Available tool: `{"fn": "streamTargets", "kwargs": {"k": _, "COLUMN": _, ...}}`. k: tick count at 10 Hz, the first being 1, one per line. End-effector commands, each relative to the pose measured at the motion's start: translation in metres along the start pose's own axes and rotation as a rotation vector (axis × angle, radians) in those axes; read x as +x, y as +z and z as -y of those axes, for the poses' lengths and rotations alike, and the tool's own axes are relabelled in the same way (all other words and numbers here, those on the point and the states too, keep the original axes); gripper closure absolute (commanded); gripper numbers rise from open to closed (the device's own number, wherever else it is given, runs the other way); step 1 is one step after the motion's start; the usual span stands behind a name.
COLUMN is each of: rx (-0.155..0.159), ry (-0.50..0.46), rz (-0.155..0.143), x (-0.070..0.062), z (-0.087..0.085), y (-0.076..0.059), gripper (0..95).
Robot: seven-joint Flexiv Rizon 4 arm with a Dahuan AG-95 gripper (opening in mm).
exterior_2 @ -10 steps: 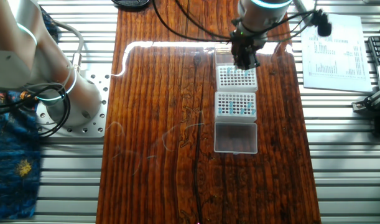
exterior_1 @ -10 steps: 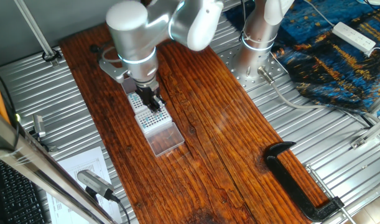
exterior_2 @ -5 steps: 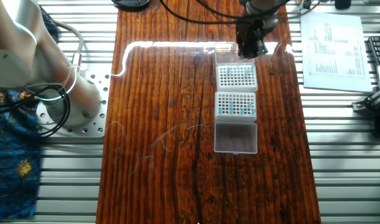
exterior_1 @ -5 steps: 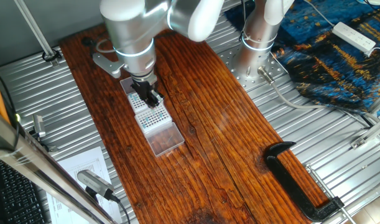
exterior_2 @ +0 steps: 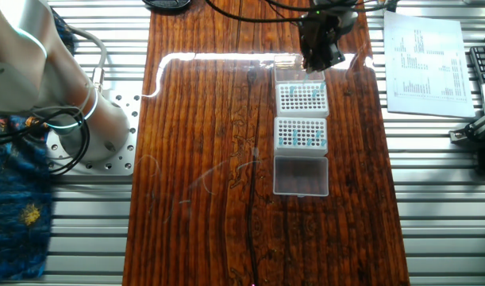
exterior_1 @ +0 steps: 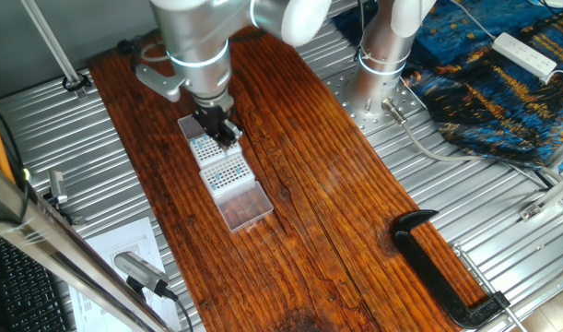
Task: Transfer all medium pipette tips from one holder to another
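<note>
Hovering above the far end of the row of boxes, the hand (exterior_2: 321, 54) is pointing its dark fingers down at the desk (exterior_2: 210, 159); whether they are pinched together or gripping a tip is too small to tell. Just below the hand is sitting the first rack (exterior_2: 302, 98), and beyond that the second rack (exterior_2: 301, 135), the two nearly touching end to end. The pipette tips (exterior_2: 304, 140) are showing as bluish dots in both racks, seemingly more of them in the second. A clear lid (exterior_2: 301, 175) is lying flat next in line, farthest from the hand.

Judging by this, the arm is working mid-transfer, between one pick or drop and the next. The next move is calling for lining up squarely over a single hole and coming straight down, since the dots are crowding close together.

Open wood is spreading wide to one side of the hand; on the other side the desk edge and a printed sheet (exterior_2: 427, 59) are lying close.
</note>
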State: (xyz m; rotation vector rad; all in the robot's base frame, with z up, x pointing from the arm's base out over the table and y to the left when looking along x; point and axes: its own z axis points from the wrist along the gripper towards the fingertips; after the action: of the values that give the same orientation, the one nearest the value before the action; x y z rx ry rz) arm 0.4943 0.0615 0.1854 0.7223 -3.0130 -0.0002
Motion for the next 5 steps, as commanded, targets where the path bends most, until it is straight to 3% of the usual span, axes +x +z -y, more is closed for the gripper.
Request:
{"fn": "streamTargets", "kwargs": {"k": 1, "rx": 0.028, "ry": -0.048, "rz": -0.043, "x": 0.01, "z": 0.018, "y": -0.001, "gripper": 95.0}}
{"fn": "streamTargets", "kwargs": {"k": 5, "rx": 0.04, "ry": -0.078, "rz": -0.023, "x": 0.035, "z": 0.03, "y": 0.024, "gripper": 95.0}}
